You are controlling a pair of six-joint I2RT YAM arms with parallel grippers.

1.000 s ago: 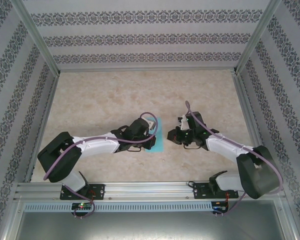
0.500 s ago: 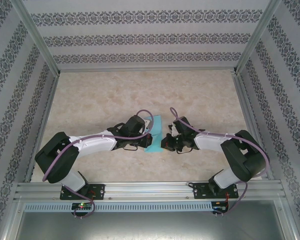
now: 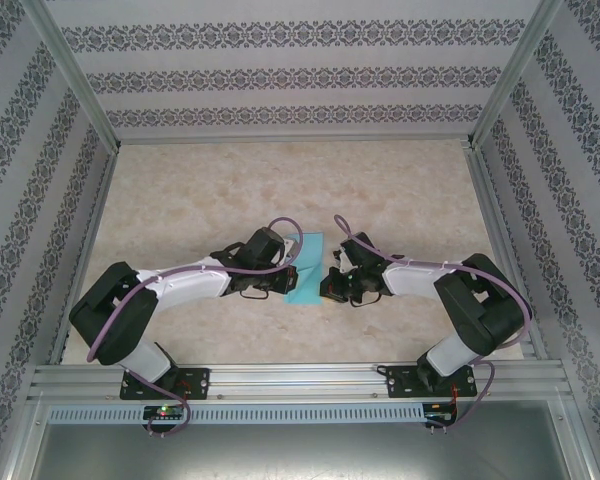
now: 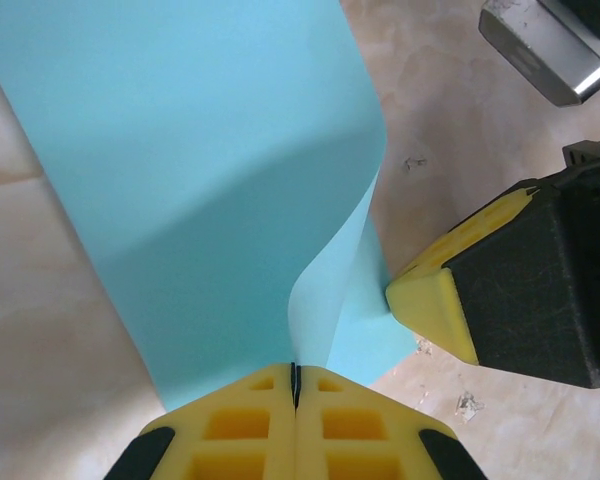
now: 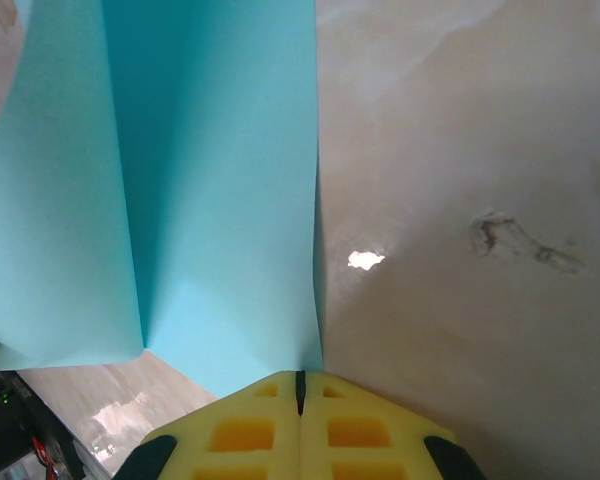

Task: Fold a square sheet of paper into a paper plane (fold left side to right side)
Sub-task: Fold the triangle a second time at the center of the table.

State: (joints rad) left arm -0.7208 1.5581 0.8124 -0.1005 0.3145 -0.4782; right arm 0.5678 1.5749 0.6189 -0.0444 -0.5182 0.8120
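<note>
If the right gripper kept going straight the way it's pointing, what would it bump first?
The square sheet of paper: the right gripper sits right at its edge. Farther on, probably the left gripper, though depth is unclear.

Marbled beige table (image 3: 200,190), turquoise square sheet of paper (image 3: 308,266) lying centre

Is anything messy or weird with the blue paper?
The blue paper is not flat: one flap curls up in a wave where the left tool pinches its edge. Tiny crumbs lie on the table beside it.
</note>
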